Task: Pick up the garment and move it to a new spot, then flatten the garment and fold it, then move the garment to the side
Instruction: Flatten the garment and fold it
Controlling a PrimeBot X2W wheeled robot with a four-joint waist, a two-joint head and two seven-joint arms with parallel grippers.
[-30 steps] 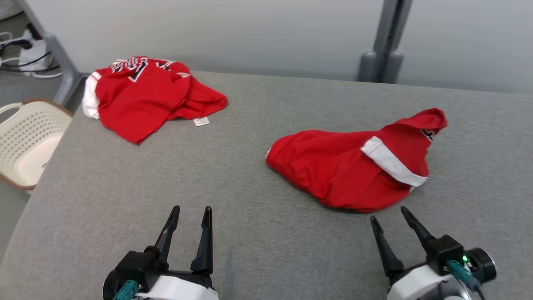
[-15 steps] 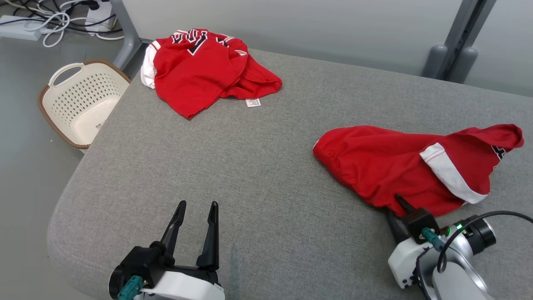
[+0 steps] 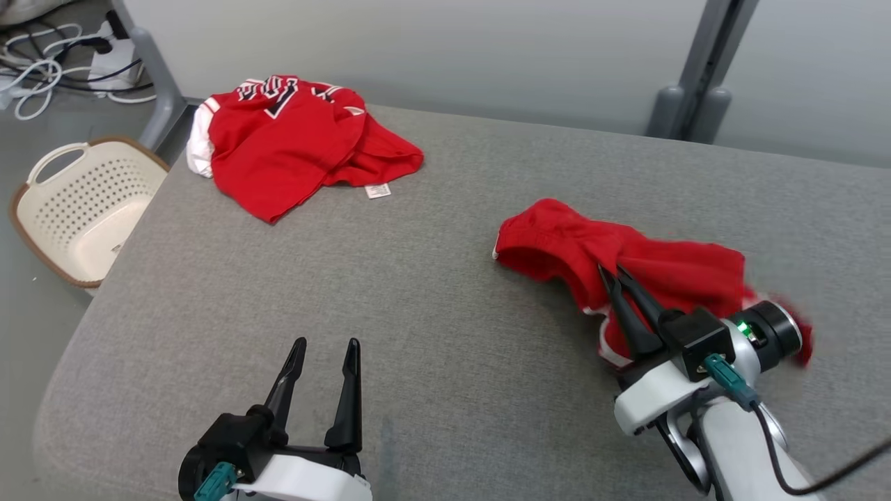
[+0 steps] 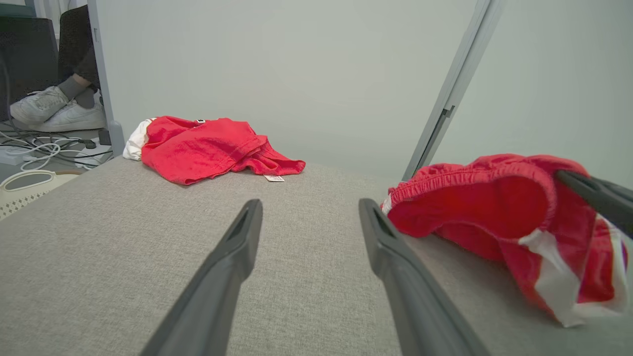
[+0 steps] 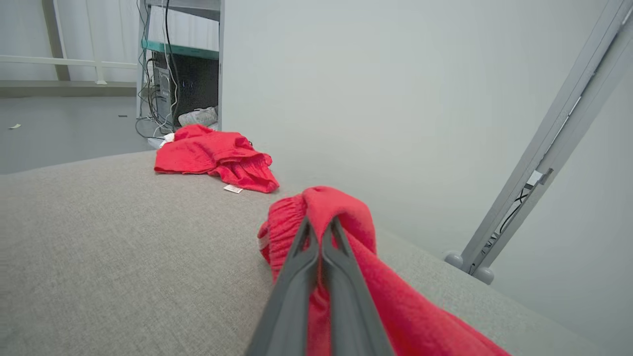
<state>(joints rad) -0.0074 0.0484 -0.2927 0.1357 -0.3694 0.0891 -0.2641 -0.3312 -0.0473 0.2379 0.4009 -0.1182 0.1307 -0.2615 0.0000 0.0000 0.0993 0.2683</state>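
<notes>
A red garment (image 3: 557, 240) with white trim lies bunched on the right of the grey padded table (image 3: 431, 278). My right gripper (image 3: 611, 273) is shut on a fold near its middle, and the cloth lies under and beside the fingers. In the right wrist view the two fingers (image 5: 296, 277) press together with the garment's (image 5: 346, 210) red cloth pinched at the tips. The left wrist view shows the garment (image 4: 474, 207) raised off the table at that pinch. My left gripper (image 3: 326, 342) stands open at the near left, nothing between its fingers (image 4: 232, 247).
A second red jersey (image 3: 292, 139) lies at the table's far left corner. A cream laundry basket (image 3: 28, 233) sits on the floor left of the table. A grey post (image 3: 689, 90) stands behind. A person's shoes (image 4: 54, 106) and cables are at the far left.
My right gripper has gone from open to shut on the garment's near part and pulled it up and together. The head camera has shifted. The left gripper has stayed open.
</notes>
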